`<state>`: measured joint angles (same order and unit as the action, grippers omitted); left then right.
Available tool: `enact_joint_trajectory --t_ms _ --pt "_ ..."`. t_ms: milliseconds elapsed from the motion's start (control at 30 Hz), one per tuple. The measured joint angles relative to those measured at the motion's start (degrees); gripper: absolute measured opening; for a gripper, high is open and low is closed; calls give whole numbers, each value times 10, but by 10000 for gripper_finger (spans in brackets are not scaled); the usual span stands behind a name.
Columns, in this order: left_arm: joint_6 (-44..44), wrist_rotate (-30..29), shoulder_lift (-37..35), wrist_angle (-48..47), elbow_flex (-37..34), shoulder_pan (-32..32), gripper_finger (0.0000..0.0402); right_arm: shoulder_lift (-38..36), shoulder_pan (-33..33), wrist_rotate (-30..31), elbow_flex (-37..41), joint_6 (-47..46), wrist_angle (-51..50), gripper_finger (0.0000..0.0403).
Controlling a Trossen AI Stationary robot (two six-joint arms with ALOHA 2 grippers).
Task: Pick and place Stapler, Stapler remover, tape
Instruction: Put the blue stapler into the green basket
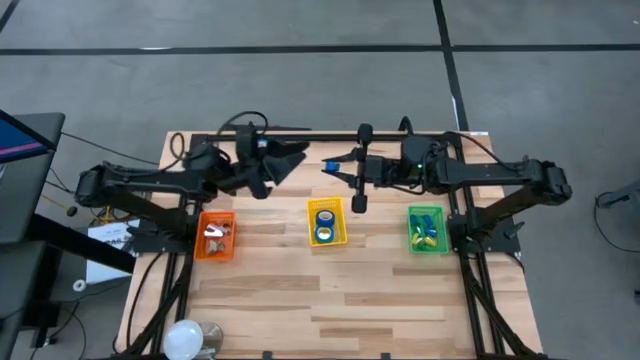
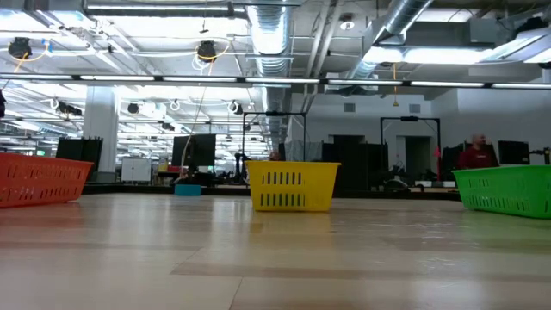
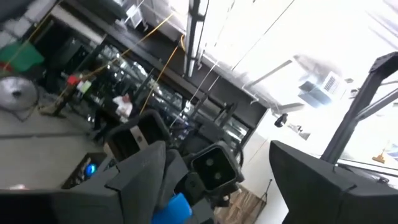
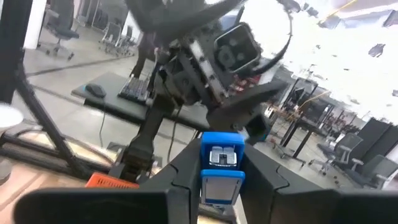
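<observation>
One small blue blocky stapler (image 4: 221, 167), with a silvery metal insert on its upper face, sits clamped between my right gripper's (image 4: 219, 180) two dark fingers, raised above the far middle of the pale wooden slat table (image 1: 330, 295). From overhead I see the same blue piece (image 1: 331, 165) at the gripper's tip, pointing toward my left gripper (image 1: 285, 160), which faces it from just beside with its dark fingers spread wide and nothing between them.

Two small round rolls of blue tape (image 1: 324, 224), each a ring with a pale centre, lie in the yellow plastic slotted basket (image 1: 343, 222) just below the meeting grippers. An orange plastic basket (image 1: 228, 236) to its left holds small pale metal pieces I cannot identify; a green plastic basket (image 1: 441, 232) to its right holds blue and yellowish pieces.

From table height I see the three baskets in a row, with a person in red (image 2: 475, 153) in the room beyond.
</observation>
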<state>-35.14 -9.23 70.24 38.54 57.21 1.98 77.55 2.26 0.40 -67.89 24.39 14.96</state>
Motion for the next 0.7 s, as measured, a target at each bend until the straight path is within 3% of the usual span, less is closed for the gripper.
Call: enact_joint_trajectory --t_ms 200,700 --pt "42 0 -32 -12 0 0 264 -18 5 1 -1 -1 -25 74" --pt "65 1 -38 -80 0 0 208 -65 8 1 0 -87 -310 75"
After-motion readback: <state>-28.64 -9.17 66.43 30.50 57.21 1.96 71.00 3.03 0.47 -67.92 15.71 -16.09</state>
